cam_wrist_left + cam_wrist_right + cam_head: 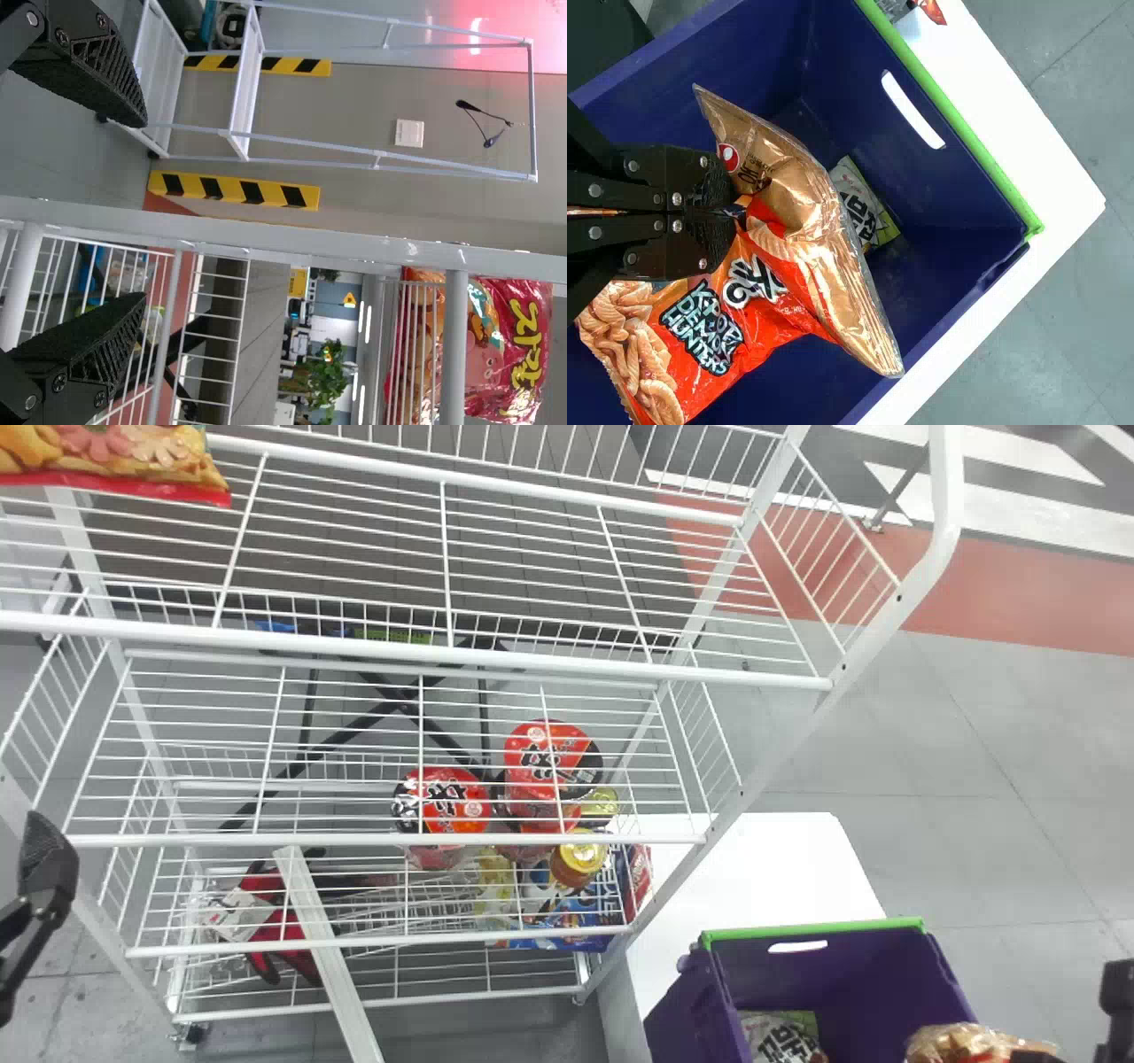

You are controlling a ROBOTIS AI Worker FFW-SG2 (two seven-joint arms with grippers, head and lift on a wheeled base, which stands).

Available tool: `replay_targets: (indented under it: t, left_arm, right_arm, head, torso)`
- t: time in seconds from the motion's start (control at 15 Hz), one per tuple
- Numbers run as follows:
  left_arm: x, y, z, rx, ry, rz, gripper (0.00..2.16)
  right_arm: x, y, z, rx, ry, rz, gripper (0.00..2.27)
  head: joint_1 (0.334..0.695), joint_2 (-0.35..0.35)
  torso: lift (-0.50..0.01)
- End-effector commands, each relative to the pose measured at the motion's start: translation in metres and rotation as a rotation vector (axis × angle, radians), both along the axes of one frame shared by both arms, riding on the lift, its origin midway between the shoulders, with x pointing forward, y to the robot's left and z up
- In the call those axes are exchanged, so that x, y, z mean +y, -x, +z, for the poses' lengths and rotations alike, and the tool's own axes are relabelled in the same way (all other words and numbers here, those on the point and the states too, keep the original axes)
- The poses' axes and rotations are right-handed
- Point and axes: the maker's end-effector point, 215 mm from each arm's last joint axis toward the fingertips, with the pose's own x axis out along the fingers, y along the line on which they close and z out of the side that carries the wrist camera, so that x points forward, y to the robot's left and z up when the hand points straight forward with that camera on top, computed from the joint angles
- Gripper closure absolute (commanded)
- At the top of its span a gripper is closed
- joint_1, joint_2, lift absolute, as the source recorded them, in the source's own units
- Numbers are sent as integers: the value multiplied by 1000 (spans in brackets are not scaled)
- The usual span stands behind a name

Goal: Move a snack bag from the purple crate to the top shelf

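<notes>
Right wrist view: the right end effector (731, 212) is clenched on the upper part of an orange-and-gold snack bag (771, 341), which is in or just over the purple crate (850, 970), on the white counter (753, 877) to the right of the rack. Whether the bag hangs free of the crate bottom, I can't tell. So the grasp looks done; the lift, the carry leftward and the placing on the top shelf (532, 660) remain. Another snack bag (115, 460) lies on that shelf towards its left end, leaving the held one room further right, I'd judge. A smaller packet (859, 208) sits in the crate. The left end effector (144, 211), released and holding nothing, is at the rack's near left.
</notes>
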Motion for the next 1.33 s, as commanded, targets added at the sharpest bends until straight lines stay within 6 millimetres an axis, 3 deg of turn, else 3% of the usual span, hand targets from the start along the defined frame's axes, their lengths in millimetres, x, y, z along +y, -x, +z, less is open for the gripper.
replay_targets:
  t: [0.0,1.27]
  left_arm:
    - [0,0,1,-2,0,0,137]
    - [-6,0,1,0,-1,-12,134]
  right_arm:
    - [2,0,-1,2,-4,-1,2253]
    - [0,1,1,1,0,-1,2253]
  head:
    - [695,-350]
    - [695,-350]
  torso:
    - [-213]
    - [-137]
